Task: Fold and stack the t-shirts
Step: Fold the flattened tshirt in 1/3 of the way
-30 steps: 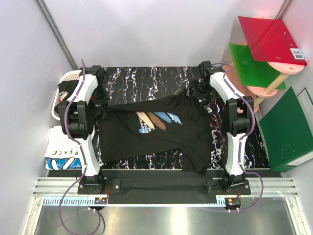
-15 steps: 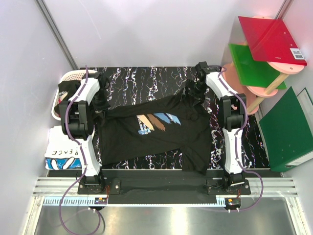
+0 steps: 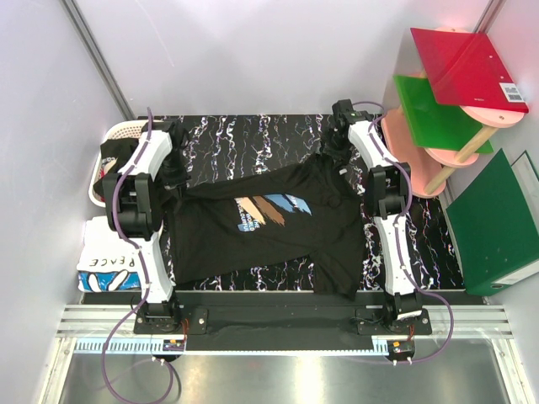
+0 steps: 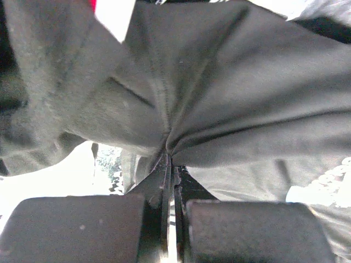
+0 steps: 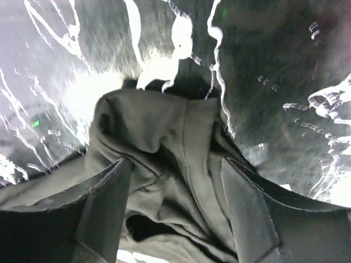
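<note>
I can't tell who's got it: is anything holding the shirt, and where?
The left gripper, jaws shut, pinches a fold at the far left corner of the black printed cloth t-shirt. The right gripper, jaws open, only straddles it.

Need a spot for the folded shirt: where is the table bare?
The far strip of table, beyond the black shirt and between left arm and right arm, is bare. So is a narrow strip right of the right arm. Left side is crowded: basket, white shirt.

This is a robotics lab test cell. Plain white panel walls (image 3: 253, 59) box in a black, white-veined marble-patterned table (image 3: 253, 135). Two cabled white-and-black robot arms (image 3: 153, 252) stand beside a ribbed aluminium rail (image 3: 278, 318).
</note>
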{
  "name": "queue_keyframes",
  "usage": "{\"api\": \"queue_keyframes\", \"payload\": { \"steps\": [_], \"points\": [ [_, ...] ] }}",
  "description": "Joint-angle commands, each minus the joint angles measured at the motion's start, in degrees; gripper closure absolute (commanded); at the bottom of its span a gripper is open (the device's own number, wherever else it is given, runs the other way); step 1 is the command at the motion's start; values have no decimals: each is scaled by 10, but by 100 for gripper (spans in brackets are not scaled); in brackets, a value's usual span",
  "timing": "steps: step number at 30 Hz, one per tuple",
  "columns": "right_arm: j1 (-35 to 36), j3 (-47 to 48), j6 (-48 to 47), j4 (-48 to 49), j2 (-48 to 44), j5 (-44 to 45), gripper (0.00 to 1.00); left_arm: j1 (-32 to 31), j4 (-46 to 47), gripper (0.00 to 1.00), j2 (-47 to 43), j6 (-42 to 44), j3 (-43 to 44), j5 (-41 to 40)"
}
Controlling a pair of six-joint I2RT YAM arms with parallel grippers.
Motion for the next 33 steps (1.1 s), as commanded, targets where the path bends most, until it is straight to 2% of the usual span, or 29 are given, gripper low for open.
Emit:
{"api": "queue_keyframes", "payload": {
  "steps": [1,2,3,4,10,16,23,32,33],
  "points": [
    [4,35,-5,-27,45,49,33,-15,-8,100,7,7,40,-9],
    [5,34,-5,-25,47,58,45,-16,-11,100,8,8,41,-9],
    [4,36,-4,-25,49,60,86,-19,-11,100,9,5,45,-7],
    [4,37,-2,-25,50,61,99,-19,-12,100,10,6,46,-7],
    [4,58,1,-8,57,116,100,-28,-27,100,26,1,74,-16],
    [0,106,15,-4,69,212,100,-30,-47,100,45,-3,112,-36],
    [-23,103,54,1,65,291,100,-30,-62,100,88,1,169,-45],
    [-49,87,75,2,55,332,100,-32,-45,100,144,31,197,17],
    [-52,88,69,3,53,321,91,-33,-42,100,146,34,195,25]
  ]
}}
